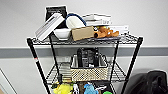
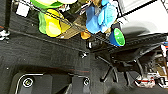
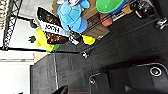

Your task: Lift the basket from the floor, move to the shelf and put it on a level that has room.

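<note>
The beige woven basket (image 1: 88, 71) with black contents sits on the middle wire level (image 1: 53, 73) of the black shelf (image 1: 37, 62), slightly right of centre. Bare wire grid shows on both sides of it. Nothing is touching the basket in the head view. Both wrist views look down at the dark carpet floor (image 2: 50, 55) (image 3: 112, 50) by the shelf's feet (image 2: 83, 54) (image 3: 85, 54) and at the toys on the lowest tier.
The top tier holds a white bowl (image 1: 62, 33), boxes, books and an orange toy. Yellow and blue toys (image 1: 63, 88) (image 2: 100, 15) (image 3: 72, 15) and a green bowl (image 2: 117, 37) fill the lowest tier. A black office chair (image 1: 152, 82) (image 2: 117, 65) stands right of the shelf, which backs onto a white wall.
</note>
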{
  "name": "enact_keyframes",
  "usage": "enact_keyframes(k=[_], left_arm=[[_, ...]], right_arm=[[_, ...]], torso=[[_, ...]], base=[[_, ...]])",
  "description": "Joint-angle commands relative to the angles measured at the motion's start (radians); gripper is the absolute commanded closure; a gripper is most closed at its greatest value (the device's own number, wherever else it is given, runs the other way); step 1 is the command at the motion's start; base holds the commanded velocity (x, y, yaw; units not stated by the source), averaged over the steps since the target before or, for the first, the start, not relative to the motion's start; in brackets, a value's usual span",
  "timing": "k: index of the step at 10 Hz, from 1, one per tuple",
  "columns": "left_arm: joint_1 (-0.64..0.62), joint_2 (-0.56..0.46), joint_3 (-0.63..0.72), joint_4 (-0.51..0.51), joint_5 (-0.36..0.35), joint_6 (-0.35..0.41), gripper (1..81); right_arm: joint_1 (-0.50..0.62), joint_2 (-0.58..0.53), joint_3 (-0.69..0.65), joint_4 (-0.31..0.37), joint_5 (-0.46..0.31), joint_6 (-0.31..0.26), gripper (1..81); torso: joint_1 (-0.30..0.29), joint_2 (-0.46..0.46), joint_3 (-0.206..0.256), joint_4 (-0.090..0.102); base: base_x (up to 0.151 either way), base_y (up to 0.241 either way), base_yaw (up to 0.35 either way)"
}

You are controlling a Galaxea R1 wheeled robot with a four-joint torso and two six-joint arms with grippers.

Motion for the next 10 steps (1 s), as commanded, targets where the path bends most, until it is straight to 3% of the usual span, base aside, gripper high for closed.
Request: enact_keyframes(k=[1, 4, 10], left_arm=[[0.093, 0.129, -0.083, 0.036, -0.098, 0.056, 1.0], [0.138, 0.275, -0.226, 0.044, -0.098, 0.061, 1.0], [0.202, 0.436, -0.475, 0.071, -0.095, 0.061, 1.0]], right_arm=[[-0.021, 0.097, -0.093, -0.043, -0.005, -0.009, 1.0], [-0.09, 0.181, -0.176, -0.083, -0.005, -0.01, 1.0], [-0.196, 0.414, -0.478, -0.14, 0.003, -0.01, 1.0]], torso=[[0.0, 0.0, 0.0, 0.0], [0.0, 0.0, 0.0, 0.0], [-0.001, -0.001, 0.0, 0.0]], base=[[0.0, 0.0, 0.0], [0.0, 0.0, 0.0], [0.0, 0.0, 0.0]])
